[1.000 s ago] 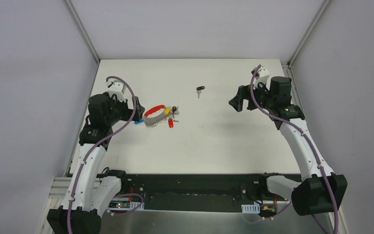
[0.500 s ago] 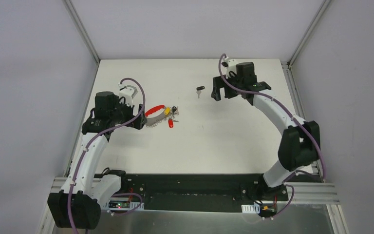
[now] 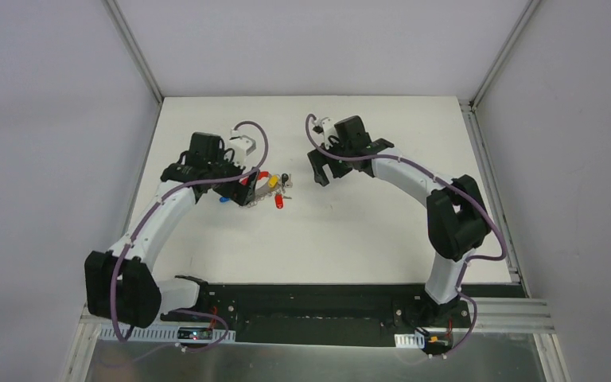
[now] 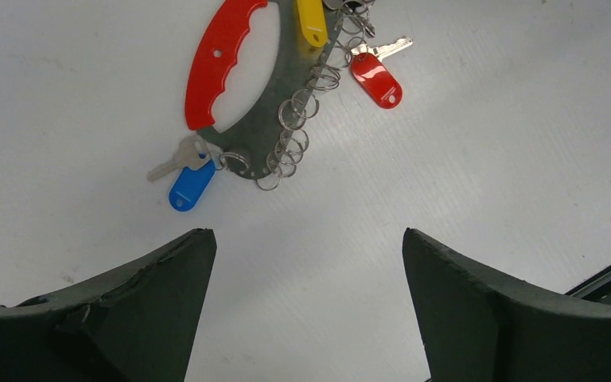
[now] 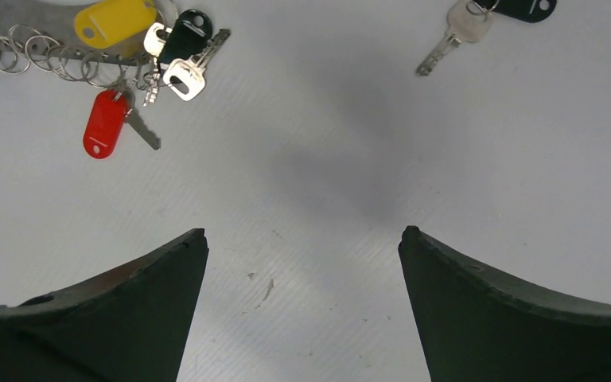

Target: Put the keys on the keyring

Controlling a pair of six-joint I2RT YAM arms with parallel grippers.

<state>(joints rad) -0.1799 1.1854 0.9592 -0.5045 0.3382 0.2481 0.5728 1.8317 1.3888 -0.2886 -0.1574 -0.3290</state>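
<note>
Keyring (image 4: pixel 262 103): red, yellow, blue keys (image 4: pixel 374 76) on; black key (image 5: pixel 457 28) loose toward table's (image 3: pixel 382 239) far edge; my left gripper (image 4: pixel 309 239), right gripper (image 5: pixel 302 235) spread empty.

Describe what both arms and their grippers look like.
The left arm and right arm have white links, black joints and a purple cable looped along each. The left gripper and right gripper each have two dark, wedge-shaped fingers.

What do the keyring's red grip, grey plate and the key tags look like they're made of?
Red grip: likely plastic, even matte colour, moulded notches. Grey plate: probably metal, dull brushed sheen. Blue key tag: glossy plastic, it seems. Key blade: bright silver metal.
</note>
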